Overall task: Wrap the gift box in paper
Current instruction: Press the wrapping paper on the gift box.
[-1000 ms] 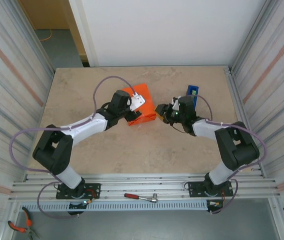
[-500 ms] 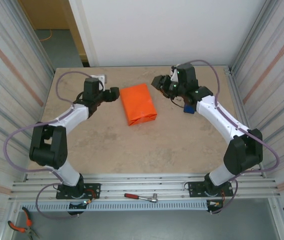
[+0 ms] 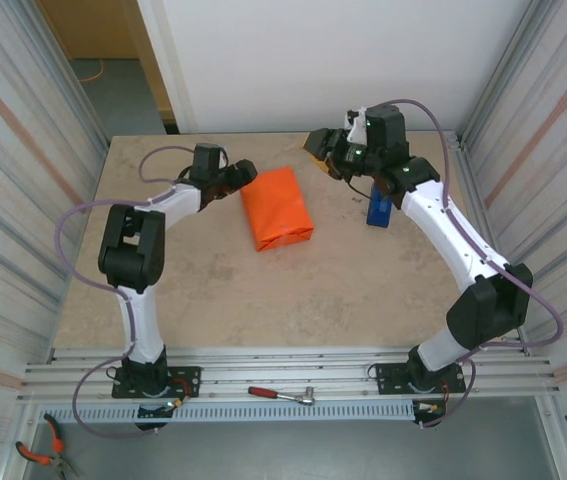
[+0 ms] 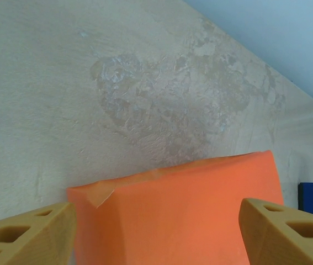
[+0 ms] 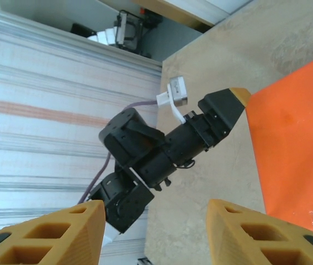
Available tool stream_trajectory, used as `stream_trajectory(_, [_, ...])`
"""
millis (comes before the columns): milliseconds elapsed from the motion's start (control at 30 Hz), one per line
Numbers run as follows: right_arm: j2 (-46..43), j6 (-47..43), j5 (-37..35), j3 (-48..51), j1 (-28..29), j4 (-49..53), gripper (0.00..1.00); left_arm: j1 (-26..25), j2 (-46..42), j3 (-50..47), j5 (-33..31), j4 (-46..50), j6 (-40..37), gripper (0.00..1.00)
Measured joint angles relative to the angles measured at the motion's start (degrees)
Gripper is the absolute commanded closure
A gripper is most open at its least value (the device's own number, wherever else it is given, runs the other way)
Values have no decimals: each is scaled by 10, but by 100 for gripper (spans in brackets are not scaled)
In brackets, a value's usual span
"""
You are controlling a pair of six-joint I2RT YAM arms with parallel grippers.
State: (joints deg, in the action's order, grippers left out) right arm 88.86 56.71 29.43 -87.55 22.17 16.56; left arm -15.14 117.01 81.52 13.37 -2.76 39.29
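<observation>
I work in a robot test cell, a workshop sort of place. My table (image 3: pixel 263 290) is boxed in by pale striped curtains (image 3: pixel 23 150) on both sides, with a plain white panel (image 3: pixel 333 60) behind it. An aluminium rail (image 3: pixel 293 375) runs along the table's near edge, with a red-handled wrench (image 3: pixel 281 395) on it. Orange pliers (image 3: pixel 41 450) lie off the table's near left corner.

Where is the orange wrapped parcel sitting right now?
In the top view the paper-wrapped gift box lies far centre on the table, between the left gripper at its far-left corner and the blue tape dispenser to its right.
</observation>
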Motion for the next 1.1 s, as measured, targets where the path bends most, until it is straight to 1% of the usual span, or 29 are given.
stream_trajectory(133, [0, 14, 19, 0, -21, -16, 49, -3, 32, 24, -5, 13, 21, 24])
stream_trajectory(200, [0, 24, 27, 0, -30, -29, 52, -3, 46, 31, -8, 13, 28, 25])
stream_trajectory(400, [0, 52, 67, 0, -47, -72, 53, -7, 78, 39, -10, 17, 47, 36])
stream_trajectory(533, [0, 61, 80, 0, -47, -93, 52, -11, 89, 42, -10, 13, 60, 40])
stream_trajectory(600, [0, 68, 85, 0, -45, -101, 53, -11, 91, 46, -10, 10, 64, 41])
stream_trajectory(667, [2, 77, 98, 0, -45, -113, 53, -11, 96, 51, -9, 9, 67, 41])
stream_trajectory(733, [5, 87, 110, 0, -45, -122, 52, -12, 101, 56, -9, 8, 69, 41])
stream_trajectory(900, [11, 88, 116, 9, -30, -133, 53, -12, 101, 59, -4, 8, 64, 36])
stream_trajectory(1000, [8, 88, 126, 73, -28, -180, 53, -10, 101, 59, 2, 9, 53, 34])
stream_trajectory(1100, [11, 73, 125, 152, -35, -185, 52, -7, 96, 58, 7, 13, 36, 33])
